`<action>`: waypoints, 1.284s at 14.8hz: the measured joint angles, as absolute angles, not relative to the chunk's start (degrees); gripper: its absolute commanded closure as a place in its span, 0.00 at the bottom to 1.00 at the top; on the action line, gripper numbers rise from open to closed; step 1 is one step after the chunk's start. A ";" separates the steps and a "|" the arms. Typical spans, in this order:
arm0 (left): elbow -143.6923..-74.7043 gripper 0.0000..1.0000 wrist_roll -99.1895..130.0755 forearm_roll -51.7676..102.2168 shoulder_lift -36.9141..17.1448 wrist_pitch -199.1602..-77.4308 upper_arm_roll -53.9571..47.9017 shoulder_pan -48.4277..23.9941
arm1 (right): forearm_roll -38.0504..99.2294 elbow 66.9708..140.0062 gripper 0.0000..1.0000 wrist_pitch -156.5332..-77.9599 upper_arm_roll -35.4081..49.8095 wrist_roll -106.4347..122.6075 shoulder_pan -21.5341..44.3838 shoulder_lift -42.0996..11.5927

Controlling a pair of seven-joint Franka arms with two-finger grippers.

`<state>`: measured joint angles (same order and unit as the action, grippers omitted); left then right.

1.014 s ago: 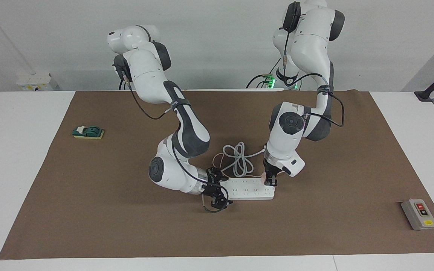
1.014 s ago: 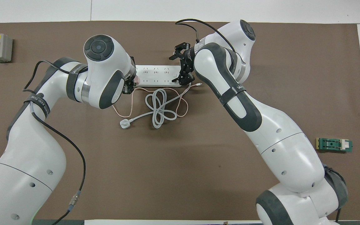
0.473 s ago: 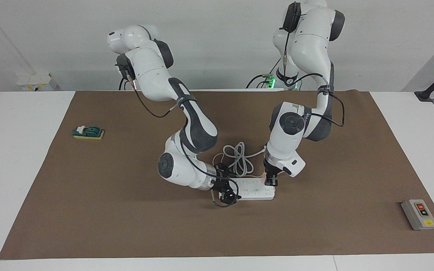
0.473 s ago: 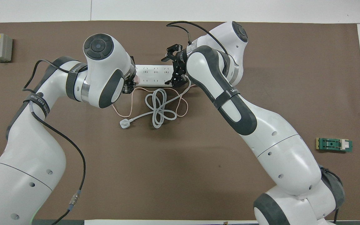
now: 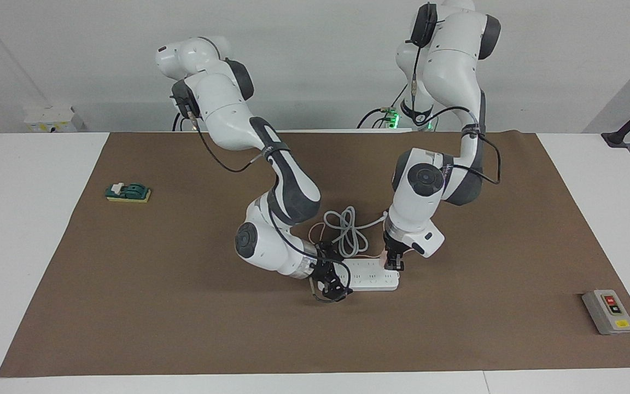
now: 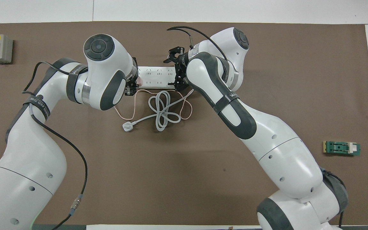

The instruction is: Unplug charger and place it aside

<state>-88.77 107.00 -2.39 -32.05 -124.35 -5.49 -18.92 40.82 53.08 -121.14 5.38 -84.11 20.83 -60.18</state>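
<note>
1. The charger [image 5: 383, 257] sits in the power strip [image 5: 372, 280] at that strip's end toward the left arm's end of the table; its thin pink cable [image 6: 133, 110] loops over the brown mat [image 5: 184, 306] on the side nearer the robots.
2. The left gripper [image 5: 393, 264] is down on the charger, jaws clamped on it.
3. The right gripper [image 5: 330, 284] is at the strip's other end, jaws apart astride it.
4. A coiled white cord [image 6: 163, 110] and its plug [image 6: 127, 126] lie just nearer the robots than the strip.
5. A grey switch box [image 5: 608, 311] and a green block [image 5: 127, 192] sit well apart, near the mat's two ends; the strip, cord and arms lie between.
</note>
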 measured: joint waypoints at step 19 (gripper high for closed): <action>-88.67 1.00 105.98 -0.79 -32.12 -124.37 -6.18 -17.65 | 40.88 53.11 0.00 -116.93 7.21 -82.89 17.71 -60.24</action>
